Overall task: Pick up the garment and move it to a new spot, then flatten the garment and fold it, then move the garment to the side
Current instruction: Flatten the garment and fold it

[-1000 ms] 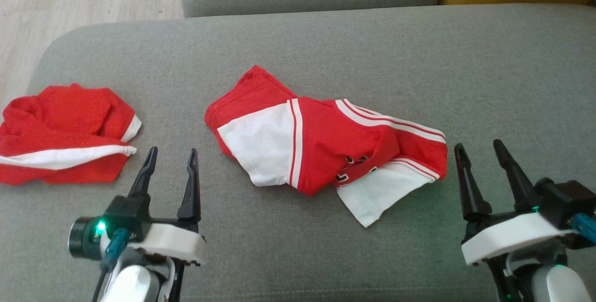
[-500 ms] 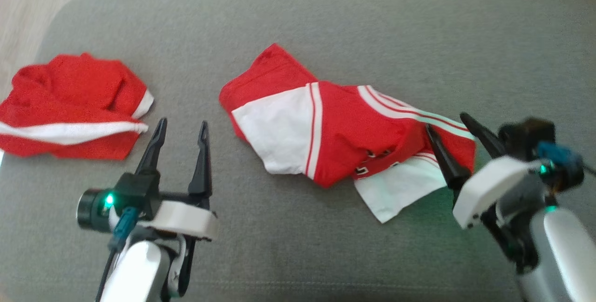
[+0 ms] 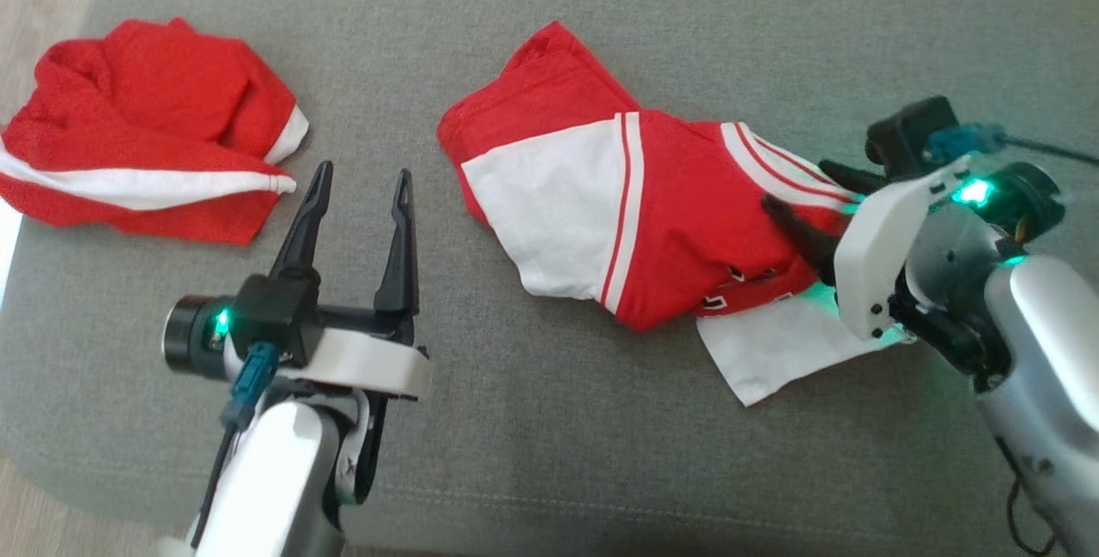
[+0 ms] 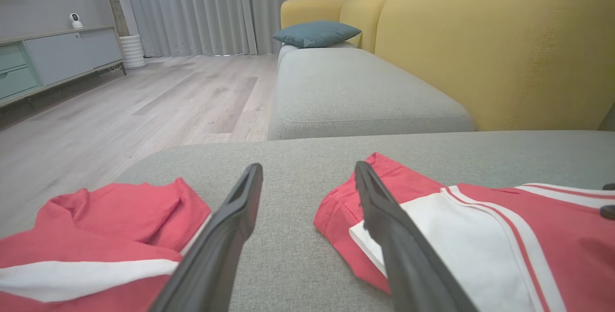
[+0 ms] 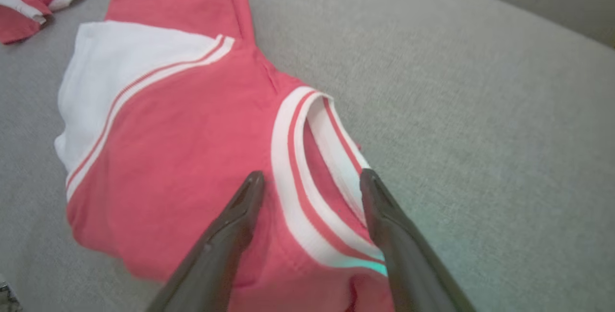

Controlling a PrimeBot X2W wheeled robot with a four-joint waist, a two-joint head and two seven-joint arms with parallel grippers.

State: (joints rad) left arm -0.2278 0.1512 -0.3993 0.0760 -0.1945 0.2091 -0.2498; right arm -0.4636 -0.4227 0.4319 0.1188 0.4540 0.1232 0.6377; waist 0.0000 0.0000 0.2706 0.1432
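Note:
The garment [image 3: 652, 222] is a crumpled red and white shirt lying in the middle of the grey sofa cushion [image 3: 601, 454]. My right gripper [image 3: 794, 184] is open over its right end, fingers pointing left. In the right wrist view the right gripper [image 5: 311, 175] straddles the striped white band [image 5: 298, 177] of the garment [image 5: 182, 134]; I cannot tell whether the fingers touch the cloth. My left gripper [image 3: 363, 172] is open above bare cushion, left of the garment and apart from it. In the left wrist view the left gripper [image 4: 307, 168] has the garment [image 4: 480, 235] to its right.
A second red and white garment [image 3: 146, 128] lies bunched at the cushion's left end, also seen as the second garment [image 4: 96, 225] in the left wrist view. A yellow sofa back [image 4: 480, 38], a blue pillow [image 4: 314, 33] and wooden floor [image 4: 120, 110] lie beyond.
The head camera has tilted down. My right gripper has swung forward and left from beside the garment to over its right end, staying open. The left gripper keeps its place.

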